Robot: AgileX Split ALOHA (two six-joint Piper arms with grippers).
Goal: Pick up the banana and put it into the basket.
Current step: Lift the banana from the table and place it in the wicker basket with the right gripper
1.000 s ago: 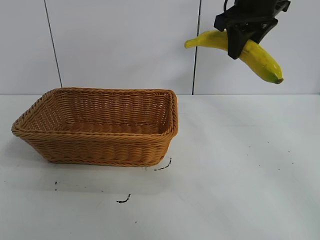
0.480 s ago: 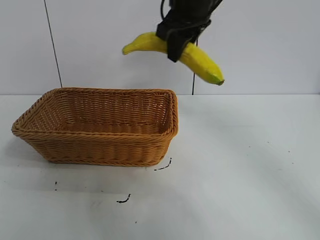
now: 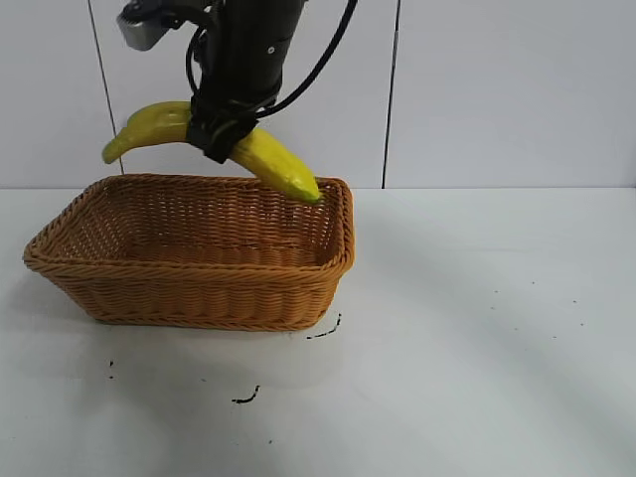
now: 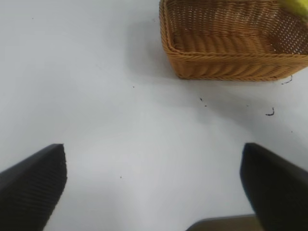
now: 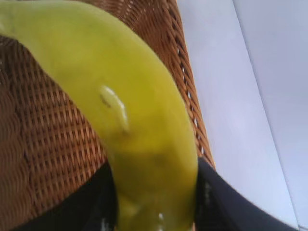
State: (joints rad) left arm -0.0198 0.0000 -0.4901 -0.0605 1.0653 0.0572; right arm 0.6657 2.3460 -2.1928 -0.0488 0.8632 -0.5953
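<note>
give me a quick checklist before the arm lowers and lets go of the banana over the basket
1. Right end effector clamped around the middle of the long curved yellow banana: ok.
2. Banana above the rectangular tan woven wicker basket: ok, its lower tip hangs near the far right corner of the rim.
3. Whole banana inside the rim line: cannot tell, the upper tip reaches toward the far left side.
4. Basket interior free of other items: ok.
5. Left end effector away from the basket, fingers open: ok.
</note>
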